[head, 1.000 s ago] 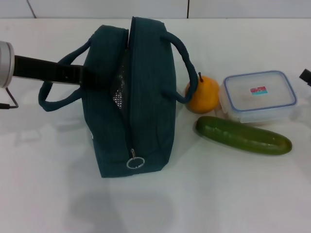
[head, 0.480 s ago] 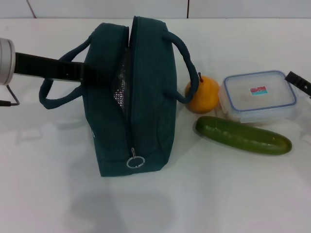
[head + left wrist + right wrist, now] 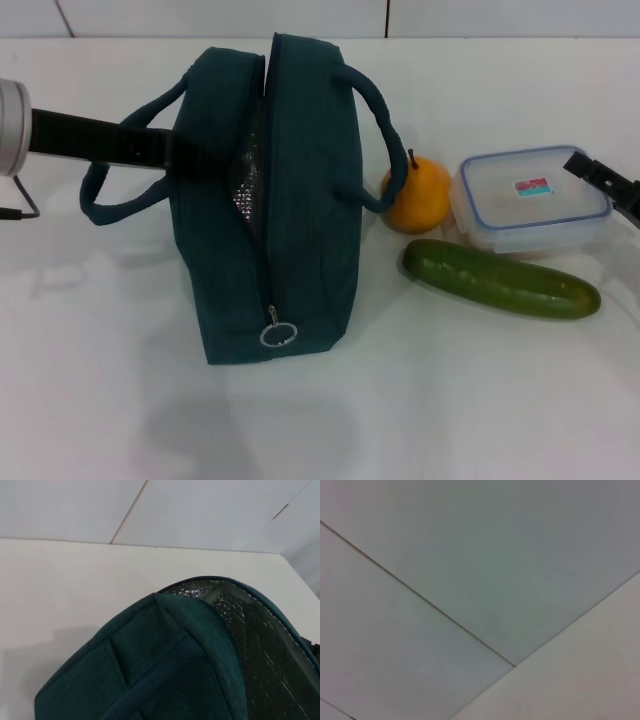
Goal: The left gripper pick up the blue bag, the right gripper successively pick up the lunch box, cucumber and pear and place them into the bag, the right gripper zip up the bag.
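Observation:
The blue bag [image 3: 290, 200] stands at the table's middle left with its zip open, foil lining [image 3: 243, 185] showing and the ring pull [image 3: 279, 334] at its near end. My left gripper [image 3: 188, 157] reaches in from the left and is shut on the bag's left wall beside the opening. The left wrist view shows teal fabric [image 3: 165, 670] and lining below, table and wall above. The pear [image 3: 417, 195] sits just right of the bag. Farther right is the lunch box [image 3: 530, 198], with the cucumber [image 3: 500, 279] lying in front of it. My right gripper [image 3: 603, 182] comes in at the right edge, over the lunch box's right end.
White table [image 3: 450, 400] all round, with a wall seam at the back. The bag's two loop handles [image 3: 375, 110] stick out to either side, the right one arching over towards the pear. The right wrist view holds only wall panels [image 3: 470, 580] and a corner of the table.
My right gripper has moved leftwards from the right edge, reaching over the lunch box's right end. The bag and left arm have barely shifted.

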You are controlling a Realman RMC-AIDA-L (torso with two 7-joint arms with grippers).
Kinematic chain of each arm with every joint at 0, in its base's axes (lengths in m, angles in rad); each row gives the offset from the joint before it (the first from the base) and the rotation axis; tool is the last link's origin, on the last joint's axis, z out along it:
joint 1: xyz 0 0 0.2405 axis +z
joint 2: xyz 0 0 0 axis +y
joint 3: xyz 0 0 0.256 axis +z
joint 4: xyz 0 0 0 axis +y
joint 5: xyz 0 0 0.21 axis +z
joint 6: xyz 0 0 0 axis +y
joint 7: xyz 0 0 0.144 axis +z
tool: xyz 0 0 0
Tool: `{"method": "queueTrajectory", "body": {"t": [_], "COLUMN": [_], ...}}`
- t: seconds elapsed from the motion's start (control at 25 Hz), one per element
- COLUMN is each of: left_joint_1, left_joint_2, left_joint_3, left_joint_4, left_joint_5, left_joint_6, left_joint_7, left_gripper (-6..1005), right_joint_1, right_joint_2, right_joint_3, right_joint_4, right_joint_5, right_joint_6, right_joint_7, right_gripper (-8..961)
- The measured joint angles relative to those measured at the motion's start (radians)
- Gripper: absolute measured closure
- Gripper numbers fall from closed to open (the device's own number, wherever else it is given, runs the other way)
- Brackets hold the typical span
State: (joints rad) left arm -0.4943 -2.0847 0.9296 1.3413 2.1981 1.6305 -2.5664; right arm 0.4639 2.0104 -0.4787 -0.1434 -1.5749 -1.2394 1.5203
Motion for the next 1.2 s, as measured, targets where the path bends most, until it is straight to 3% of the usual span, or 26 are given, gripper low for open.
{"method": "queueTrajectory", "body": {"t": [0.4,0.88,1.2], "left_joint_1": [0.005,0.002,0.003], "left_joint_2": [0.000,0.000,0.000], "left_joint_3": [0.000,0.004,0.014], "left_joint_4": [-0.002,-0.008,-0.009], "left_joint_5": [0.000,0.000,0.000], "left_joint_6": [0.001,0.003,0.003], "left_joint_7": [0.000,0.001,0.003], "left_gripper": [959,959,959], "right_joint_1": [-0.019,-0.012,-0.007], "right_joint_2": [-0.001,0.000,0.002], "right_joint_3": [0.006,0.001,0.004], "right_joint_4": [0.001,0.008,0.037], "right_joint_5": [0.005,0.006,0.007], "right_joint_6": [-0.100,-0.115,-0.128], "right_joint_7": [0.107,0.157,0.171], "right_gripper": [274,319,444]}}
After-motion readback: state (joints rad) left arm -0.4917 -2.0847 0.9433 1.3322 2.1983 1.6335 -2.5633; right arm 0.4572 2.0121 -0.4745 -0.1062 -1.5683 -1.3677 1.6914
